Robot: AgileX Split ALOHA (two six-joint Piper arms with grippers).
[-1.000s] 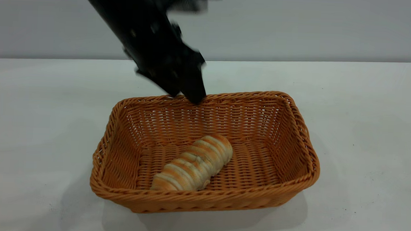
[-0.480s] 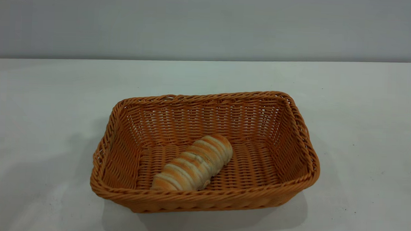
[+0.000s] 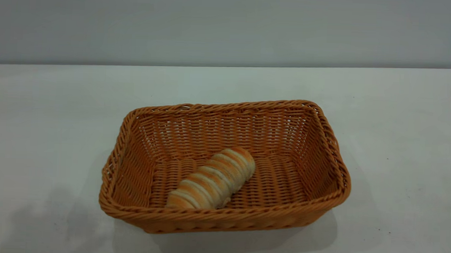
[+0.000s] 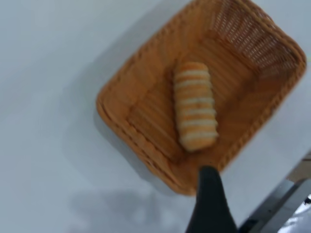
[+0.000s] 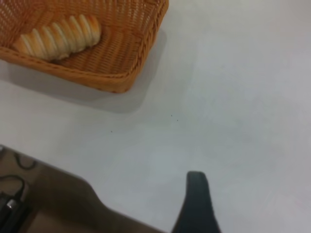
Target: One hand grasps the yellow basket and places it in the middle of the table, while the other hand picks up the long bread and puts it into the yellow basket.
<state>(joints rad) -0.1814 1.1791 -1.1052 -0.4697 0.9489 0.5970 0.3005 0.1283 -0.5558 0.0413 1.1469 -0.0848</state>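
The yellow basket stands on the white table, near its middle in the exterior view. The long bread lies slantwise on the basket's floor, toward the near-left side. No arm shows in the exterior view. The left wrist view looks down on the basket with the bread in it; a black part of my left gripper shows above the table just outside the basket's rim. In the right wrist view, my right gripper is over bare table, well away from the basket and bread.
The table's edge shows in the left wrist view, with grey frame parts beyond it. It also shows in the right wrist view, with brown floor and cables beyond. A grey wall backs the table.
One second ago my left arm hung over the basket's far rim. It has since pulled up and out of the exterior view. The basket and bread have not moved.
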